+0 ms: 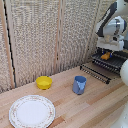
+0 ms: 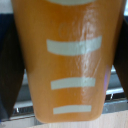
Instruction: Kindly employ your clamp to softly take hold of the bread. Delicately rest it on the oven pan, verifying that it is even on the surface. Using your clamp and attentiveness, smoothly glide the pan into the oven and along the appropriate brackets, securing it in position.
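My clamp hangs at the exterior view's upper right, shut on the bread, a small orange block. The block is just above the oven pan, a dark tray of thin wire bars standing out over the wooden table. In the wrist view the bread fills almost the whole picture, orange with pale stripes, with a dark finger against each side. Metal bars of the pan show beneath it. I cannot tell whether bread and bars touch. The oven is mostly hidden behind my arm at the right edge.
On the wooden table stand a blue cup, a round yellow bowl and a large white patterned plate. A woven screen wall closes the back. A white rounded arm part is at the right edge.
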